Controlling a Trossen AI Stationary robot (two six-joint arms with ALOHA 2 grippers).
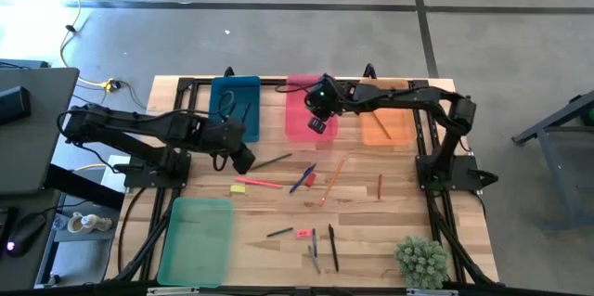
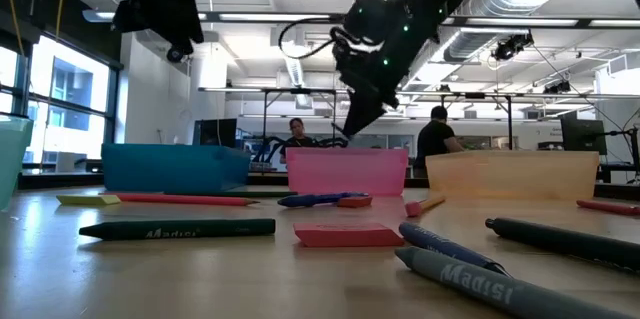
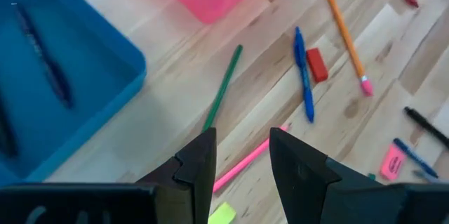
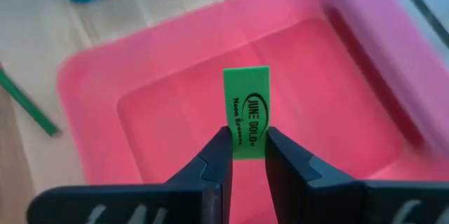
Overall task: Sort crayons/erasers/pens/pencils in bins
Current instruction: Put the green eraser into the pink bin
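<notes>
Now the right tool pinches the green eraser upright above the pink bin, probably to drop it there; the left tool, spread and empty, moves beside the blue bin over the desk.

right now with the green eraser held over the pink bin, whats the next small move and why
Probably open the right claw to drop the green eraser: it hangs pinched above the pink bin, whose floor looks bare beneath it. The left claw moves, part open, over the table.
</notes>
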